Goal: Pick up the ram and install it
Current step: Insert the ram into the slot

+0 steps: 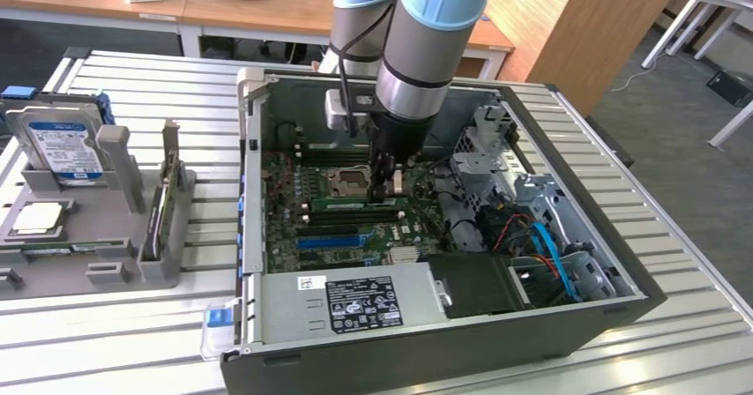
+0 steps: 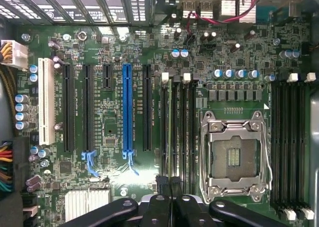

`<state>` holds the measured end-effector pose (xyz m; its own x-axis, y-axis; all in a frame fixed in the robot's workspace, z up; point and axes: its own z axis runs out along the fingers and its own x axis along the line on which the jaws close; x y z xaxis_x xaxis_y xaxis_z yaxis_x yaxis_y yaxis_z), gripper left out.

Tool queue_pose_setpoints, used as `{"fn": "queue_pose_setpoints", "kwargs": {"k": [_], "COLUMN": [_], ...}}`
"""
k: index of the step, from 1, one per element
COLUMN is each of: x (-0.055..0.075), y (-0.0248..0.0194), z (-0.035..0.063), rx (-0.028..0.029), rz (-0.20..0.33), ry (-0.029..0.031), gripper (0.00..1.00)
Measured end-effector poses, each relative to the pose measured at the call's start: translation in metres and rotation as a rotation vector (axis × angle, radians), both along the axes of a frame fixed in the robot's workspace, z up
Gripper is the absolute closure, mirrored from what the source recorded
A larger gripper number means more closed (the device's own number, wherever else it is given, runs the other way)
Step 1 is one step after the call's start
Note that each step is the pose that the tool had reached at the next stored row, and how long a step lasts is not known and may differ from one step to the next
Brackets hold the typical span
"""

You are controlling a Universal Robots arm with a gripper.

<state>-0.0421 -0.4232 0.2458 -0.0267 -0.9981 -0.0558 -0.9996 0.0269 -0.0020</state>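
The ram (image 1: 347, 205) is a narrow green stick with a pale label. It stands on edge in a memory slot just beside the CPU socket (image 1: 353, 182) inside the open computer case (image 1: 253, 175). My gripper (image 1: 386, 194) reaches straight down into the case and is shut on the ram's end at the exterior view's right. In the wrist view the black fingertips (image 2: 162, 183) sit close together over the memory slots, and the ram (image 2: 174, 132) runs edge-on away from them, next to the socket (image 2: 234, 157).
A grey parts holder (image 1: 118, 236) at the exterior view's left carries a hard drive (image 1: 65, 148) and an upright card (image 1: 159, 210). Inside the case are the power supply (image 1: 353, 302), a blue slot (image 2: 127, 112), drive cages and cables (image 1: 541, 245).
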Motion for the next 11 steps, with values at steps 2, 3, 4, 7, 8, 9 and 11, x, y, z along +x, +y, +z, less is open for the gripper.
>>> {"fn": "queue_pose_setpoints", "kwargs": {"k": [2, 3, 4, 7, 8, 9, 11], "x": [0.0, 0.0, 0.0, 0.0001, 0.0002, 0.0003, 0.0008], "y": [0.0, 0.0, 0.0, 0.0, 0.0, 0.0, 0.0], "z": [-0.0007, -0.0007, -0.0008, -0.0008, -0.0008, -0.0008, -0.0008], "rx": [-0.0001, -0.0001, -0.0001, -0.0001, -0.0001, 0.0, 0.0001], "rz": [0.0, 0.0, 0.0, 0.0, 0.0, 0.0, 0.0], "ry": [0.0, 0.0, 0.0, 0.0013, 0.0028, 0.0042, 0.0087], "gripper": [0.88, 0.88, 0.88, 0.88, 0.88, 0.88, 0.88]}}
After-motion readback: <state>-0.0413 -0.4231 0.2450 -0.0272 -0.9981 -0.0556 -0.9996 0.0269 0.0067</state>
